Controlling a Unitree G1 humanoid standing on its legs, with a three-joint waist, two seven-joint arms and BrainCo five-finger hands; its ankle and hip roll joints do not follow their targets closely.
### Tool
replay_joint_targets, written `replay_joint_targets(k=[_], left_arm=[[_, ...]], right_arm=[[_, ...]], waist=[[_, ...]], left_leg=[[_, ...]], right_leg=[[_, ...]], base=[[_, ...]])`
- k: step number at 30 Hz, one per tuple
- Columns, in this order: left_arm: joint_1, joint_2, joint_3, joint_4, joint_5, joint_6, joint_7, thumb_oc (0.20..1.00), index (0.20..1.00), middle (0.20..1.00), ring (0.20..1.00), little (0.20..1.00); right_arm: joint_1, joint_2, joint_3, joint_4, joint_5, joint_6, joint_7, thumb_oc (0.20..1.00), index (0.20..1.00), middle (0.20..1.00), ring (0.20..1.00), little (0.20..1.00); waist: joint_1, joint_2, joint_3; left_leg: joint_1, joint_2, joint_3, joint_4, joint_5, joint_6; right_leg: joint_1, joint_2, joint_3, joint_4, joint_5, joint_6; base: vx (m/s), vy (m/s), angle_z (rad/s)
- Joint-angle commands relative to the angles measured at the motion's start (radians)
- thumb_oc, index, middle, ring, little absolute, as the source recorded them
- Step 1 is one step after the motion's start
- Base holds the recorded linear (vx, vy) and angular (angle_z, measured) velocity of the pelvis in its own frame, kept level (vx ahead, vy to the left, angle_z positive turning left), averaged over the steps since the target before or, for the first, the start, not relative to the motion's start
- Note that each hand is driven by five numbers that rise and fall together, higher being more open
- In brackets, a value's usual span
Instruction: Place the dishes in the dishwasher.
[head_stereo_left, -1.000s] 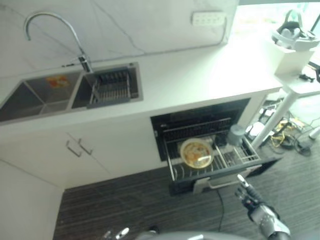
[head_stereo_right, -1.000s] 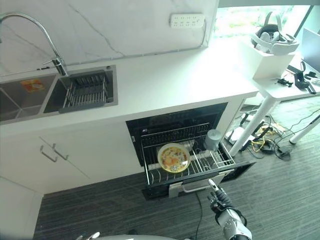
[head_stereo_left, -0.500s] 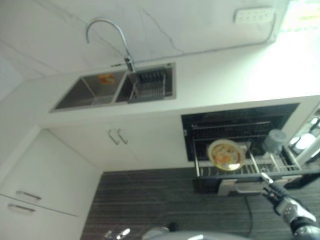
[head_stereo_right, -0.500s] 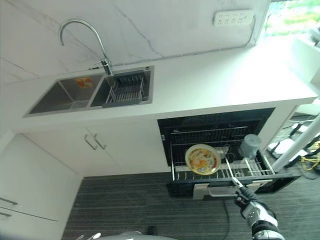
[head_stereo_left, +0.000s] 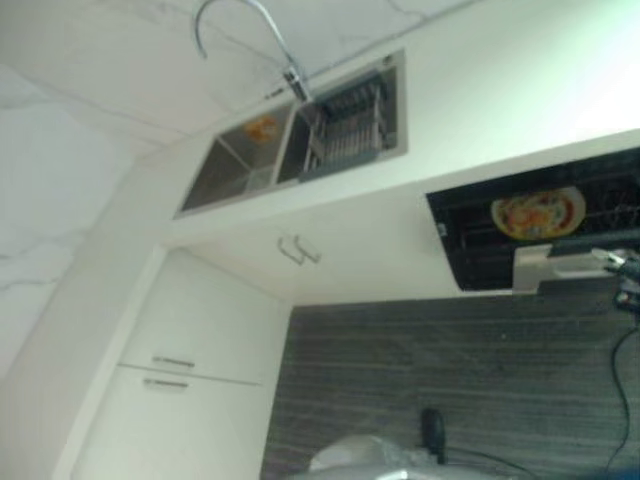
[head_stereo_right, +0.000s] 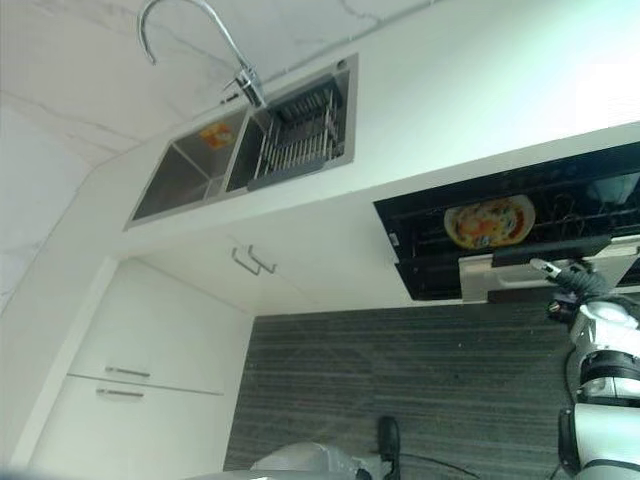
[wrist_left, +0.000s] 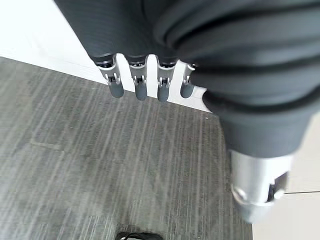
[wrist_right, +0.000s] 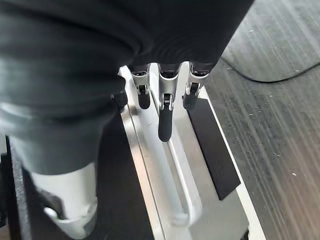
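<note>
Looking down through the eye views, the round yellow-and-orange patterned plate (head_stereo_right: 489, 222) lies in the wire rack of the black built-in dishwasher (head_stereo_right: 520, 225) under the white counter (head_stereo_right: 480, 90), right of the steel double sink (head_stereo_right: 250, 145), with the right hand (head_stereo_right: 572, 282) at the dishwasher's silver front handle (head_stereo_right: 545, 270). From the left wrist, the left hand (wrist_left: 145, 82) hangs with fingers relaxed and empty above the grey striped floor (wrist_left: 100, 165). From the right wrist, the right hand's fingers (wrist_right: 165, 117) reach straight onto the silver handle, not curled round it.

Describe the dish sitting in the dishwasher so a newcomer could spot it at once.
Under the white counter, right of the sink, the dark dishwasher stands open. The plate lies in its rack: round, yellow-rimmed, with an orange pattern, the one bright thing there.
</note>
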Motion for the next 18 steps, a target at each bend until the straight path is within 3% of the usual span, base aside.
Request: replay_joint_targets(k=[1, 5, 8, 10, 11, 14, 17, 18], left_arm=[[-0.072, 0.079, -0.023, -0.029, 0.015, 0.002, -0.019, 1.0, 1.0, 1.0, 1.0, 1.0], [-0.059, 0.116, -0.012, -0.062, 0.033, 0.042, -0.019, 1.0, 1.0, 1.0, 1.0, 1.0], [-0.035, 0.144, 0.013, -0.07, 0.086, 0.052, -0.042, 1.0, 1.0, 1.0, 1.0, 1.0], [-0.022, 0.15, 0.012, -0.078, 0.091, 0.045, -0.045, 1.0, 1.0, 1.0, 1.0, 1.0], [-0.019, 0.151, 0.016, -0.081, 0.09, 0.048, -0.045, 1.0, 1.0, 1.0, 1.0, 1.0], [-0.014, 0.167, 0.037, -0.1, 0.111, 0.041, -0.075, 1.0, 1.0, 1.0, 1.0, 1.0], [-0.008, 0.17, 0.038, -0.108, 0.111, 0.034, -0.078, 1.0, 1.0, 1.0, 1.0, 1.0], [-0.004, 0.175, 0.051, -0.13, 0.111, 0.039, -0.084, 1.0, 1.0, 1.0, 1.0, 1.0]], right_arm=[[-0.328, -0.091, 0.085, -0.075, -0.049, -0.151, -0.004, 1.0, 1.0, 1.0, 1.0, 1.0], [-0.531, -0.171, 0.197, -0.019, -0.043, -0.169, -0.027, 1.0, 1.0, 1.0, 1.0, 1.0], [-0.657, -0.222, 0.286, 0.009, -0.048, -0.175, -0.038, 1.0, 1.0, 1.0, 1.0, 1.0], [-0.703, -0.245, 0.326, 0.028, -0.051, -0.209, -0.046, 1.0, 1.0, 1.0, 1.0, 1.0], [-0.71, -0.251, 0.332, 0.028, -0.057, -0.213, -0.048, 1.0, 1.0, 1.0, 1.0, 1.0], [-0.697, -0.262, 0.339, 0.031, -0.077, -0.187, -0.008, 1.0, 1.0, 1.0, 1.0, 1.0], [-0.658, -0.254, 0.326, 0.023, -0.072, -0.166, 0.034, 1.0, 1.0, 1.0, 1.0, 1.0], [-0.546, -0.223, 0.266, -0.004, -0.056, -0.098, 0.12, 1.0, 1.0, 1.0, 1.0, 1.0]], waist=[[0.107, 0.032, 0.003], [0.137, 0.037, 0.004], [0.163, 0.004, -0.002], [0.171, 0.001, 0.003], [0.174, -0.01, -0.001], [0.178, -0.041, 0.006], [0.178, -0.053, 0.006], [0.172, -0.063, 0.014]], left_leg=[[-0.004, 0.131, -0.005, 0.006, -0.006, -0.142], [-0.018, 0.118, -0.029, 0.006, 0.002, -0.141], [-0.016, 0.115, -0.06, 0.006, -0.013, -0.149], [-0.027, 0.119, -0.053, 0.006, 0.008, -0.141], [-0.019, 0.119, -0.064, 0.006, -0.011, -0.149], [-0.018, 0.125, -0.063, 0.006, -0.015, -0.146], [-0.014, 0.127, -0.061, 0.006, -0.017, -0.144], [-0.017, 0.136, -0.04, 0.006, 0.0, -0.133]], right_leg=[[-0.099, -0.023, 0.043, 0.144, -0.024, -0.052], [-0.103, -0.025, 0.022, 0.159, -0.027, -0.054], [-0.092, -0.018, 0.021, 0.159, -0.044, -0.041], [-0.101, -0.012, -0.002, 0.162, -0.022, -0.051], [-0.091, -0.009, 0.013, 0.158, -0.041, -0.041], [-0.083, 0.002, 0.001, 0.153, -0.033, -0.036], [-0.079, 0.006, 0.0, 0.149, -0.029, -0.035], [-0.09, 0.007, -0.015, 0.15, 0.0, -0.045]], base=[[0.06, 0.073, 0.43], [0.05, 0.031, 0.37], [0.13, -0.09, 0.22], [0.03, -0.056, 0.1], [0.0, -0.108, 0.08], [0.02, -0.108, 0.0], [-0.04, -0.019, -0.03], [-0.11, -0.016, -0.01]])
